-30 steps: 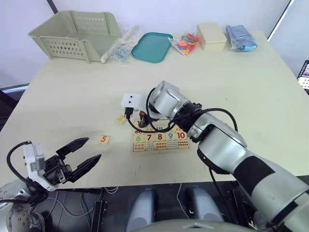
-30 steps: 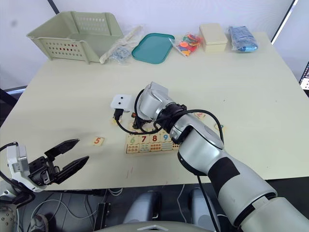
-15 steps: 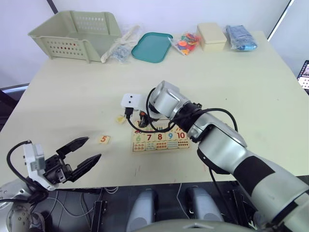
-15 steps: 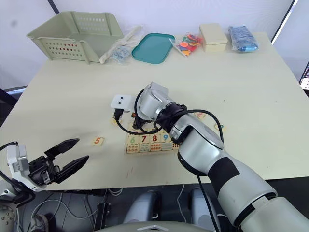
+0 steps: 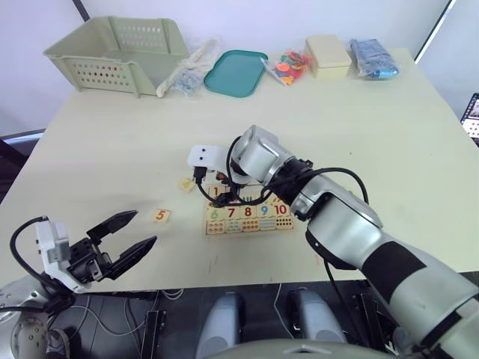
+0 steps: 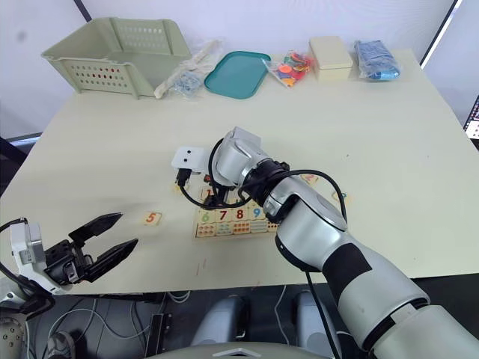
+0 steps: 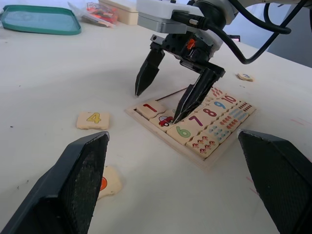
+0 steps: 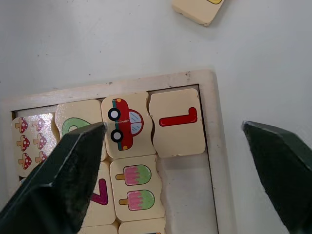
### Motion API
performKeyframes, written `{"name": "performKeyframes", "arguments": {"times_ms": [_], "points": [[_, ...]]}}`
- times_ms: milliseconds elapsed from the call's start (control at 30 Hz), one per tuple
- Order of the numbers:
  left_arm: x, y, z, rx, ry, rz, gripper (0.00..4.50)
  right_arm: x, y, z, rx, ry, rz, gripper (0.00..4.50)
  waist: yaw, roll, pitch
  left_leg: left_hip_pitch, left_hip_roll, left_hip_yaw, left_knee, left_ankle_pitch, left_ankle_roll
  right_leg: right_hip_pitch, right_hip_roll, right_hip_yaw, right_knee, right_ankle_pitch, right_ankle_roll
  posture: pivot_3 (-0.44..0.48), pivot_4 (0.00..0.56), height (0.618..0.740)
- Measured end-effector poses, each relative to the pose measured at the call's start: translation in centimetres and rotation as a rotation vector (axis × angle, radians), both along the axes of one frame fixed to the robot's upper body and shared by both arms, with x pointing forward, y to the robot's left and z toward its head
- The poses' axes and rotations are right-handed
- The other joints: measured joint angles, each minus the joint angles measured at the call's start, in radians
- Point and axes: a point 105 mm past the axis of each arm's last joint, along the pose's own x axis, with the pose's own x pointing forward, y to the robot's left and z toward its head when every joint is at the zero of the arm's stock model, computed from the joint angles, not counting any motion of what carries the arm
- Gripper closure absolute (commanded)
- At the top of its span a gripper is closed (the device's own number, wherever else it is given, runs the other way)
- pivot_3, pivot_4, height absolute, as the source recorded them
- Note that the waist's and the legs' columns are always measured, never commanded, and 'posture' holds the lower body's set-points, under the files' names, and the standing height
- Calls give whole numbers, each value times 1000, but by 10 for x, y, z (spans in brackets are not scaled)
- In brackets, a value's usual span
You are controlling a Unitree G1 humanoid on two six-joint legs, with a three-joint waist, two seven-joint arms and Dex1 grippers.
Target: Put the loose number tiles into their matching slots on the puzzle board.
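The puzzle board (image 5: pixel 248 229) lies mid-table, with numerals 6 to 10 along a middle row. My right gripper (image 7: pixel 158 105) hovers open over its far left corner, fingers spread to either side. Below it the "1" tile (image 8: pixel 175 122) lies free in the corner slot beside a red car picture (image 8: pixel 126 126). A loose "4" tile (image 7: pixel 92 118) rests just left of the board, and a "5" tile (image 5: pixel 160 215) lies further left. Two more tiles (image 6: pixel 309 178) sit right of the board. My left gripper (image 5: pixel 146 228) is open and empty near the front left table edge.
Along the table's far side stand a pale green basket (image 5: pixel 112 52), a clear bag (image 5: pixel 187 71), a teal tray (image 5: pixel 236 72), a bag of bright plastic pieces (image 5: pixel 288 66), a beige box (image 5: pixel 328 56) and a blue bag (image 5: pixel 372 56).
My right gripper has opened over the board's corner, and the "1" tile now lies free in its slot. The left arm has barely moved.
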Motion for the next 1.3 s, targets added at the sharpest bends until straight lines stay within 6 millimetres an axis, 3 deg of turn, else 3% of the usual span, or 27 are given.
{"name": "performKeyframes", "arguments": {"times_ms": [100,300,533,600,800,833,1300], "points": [[0,0,0,0,1,1,0,0,0,1,9,6,0,110,0,0,0,0,0,0,0,0,0,0,0,0,0,0,0,0,150,740],[-1,0,-1,1,4,2,0,-15,8,11,250,65,92,110,4,-1,0,0,0,0,0,0,0,1,-1,0,0,0,0,0,150,740],[-1,-1,0,0,3,1,0,-6,-5,13,416,56,73,110,2,-1,-1,1,0,0,0,0,0,1,1,0,0,0,0,0,150,740],[1,-1,1,1,-4,-2,0,-2,-7,13,429,46,63,941,-1,-1,-1,1,0,0,0,0,0,1,3,0,0,0,0,0,150,740],[2,-1,3,-1,-11,-7,0,0,-7,6,446,32,75,4264,-2,-1,-1,1,0,1,0,0,0,1,3,1,0,0,0,0,150,740],[2,-1,3,-1,-10,-7,0,1,-7,5,450,29,75,4469,-2,-1,-1,1,0,1,0,0,0,1,3,1,0,0,0,0,150,740],[2,-1,3,-2,-8,-8,0,10,-10,-8,453,53,-9,4469,-2,-1,-1,1,0,1,0,0,0,1,3,1,0,0,0,0,150,740]]}}
